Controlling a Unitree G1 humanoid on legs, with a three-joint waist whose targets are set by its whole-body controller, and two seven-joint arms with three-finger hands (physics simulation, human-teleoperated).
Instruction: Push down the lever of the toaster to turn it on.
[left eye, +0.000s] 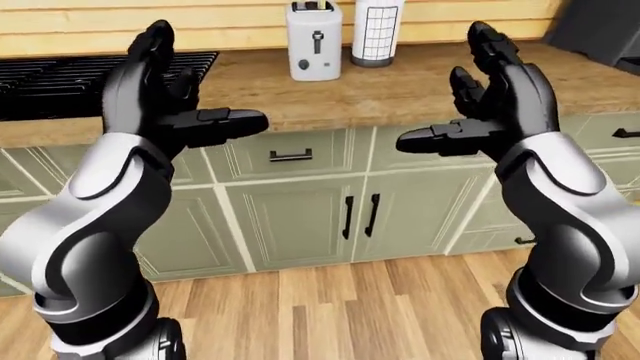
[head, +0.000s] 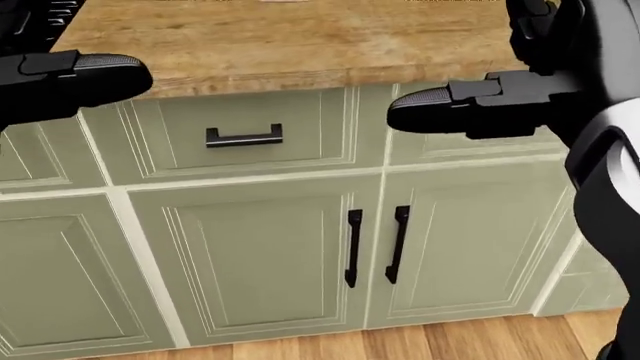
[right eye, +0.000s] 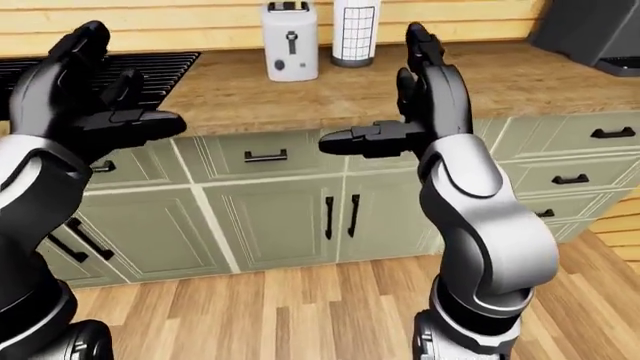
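A white toaster (left eye: 314, 40) stands upright at the top of the wooden counter (left eye: 390, 90), against the wall. Its black lever (left eye: 317, 37) sits on the side facing me, high in its slot. My left hand (left eye: 165, 90) is raised at the left, fingers spread open and empty. My right hand (left eye: 485, 97) is raised at the right, also open and empty. Both hands hover short of the counter edge, well apart from the toaster. The head view shows parts of both hands and my right forearm over the cabinets.
A white cylinder with a black grid (left eye: 377, 31) stands right of the toaster. A black stovetop (left eye: 60, 82) lies at the counter's left. A dark appliance (right eye: 595, 34) sits at the far right. Green cabinets (left eye: 300, 217) with black handles stand below, over wood floor.
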